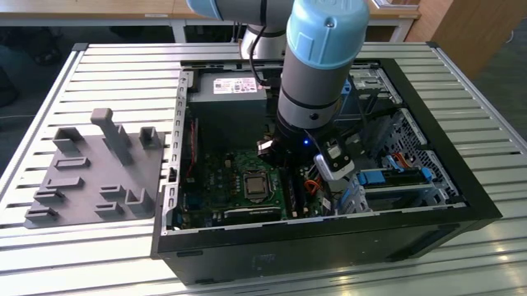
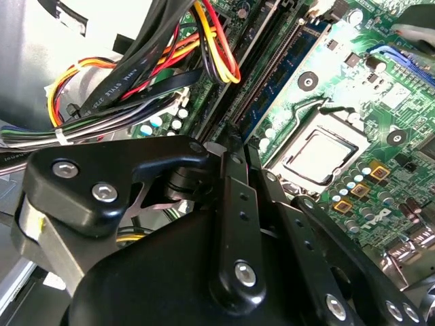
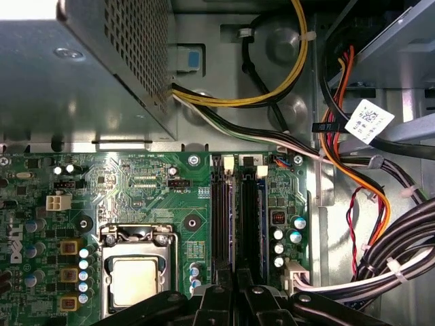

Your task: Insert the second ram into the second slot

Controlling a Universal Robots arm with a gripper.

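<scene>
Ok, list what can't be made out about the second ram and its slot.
First wrist view: the gripper covers one end of the second ram; seating unclear.
Second wrist view: the gripper hides the nearest ends of the ram slots.
Exterior view: the arm hides the far part of the ram slots.

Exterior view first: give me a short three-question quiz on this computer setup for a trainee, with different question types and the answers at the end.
1. True or false: the computer case on the table is closed, with its side panel on.
2. What stands on the table at the exterior view's left of the case? A) a grey rack B) a keyboard C) a monitor
3. Fill in: in the first wrist view, the memory slots sit on a ____ circuit board.
Key: 1 false; 2 A; 3 green.
</scene>
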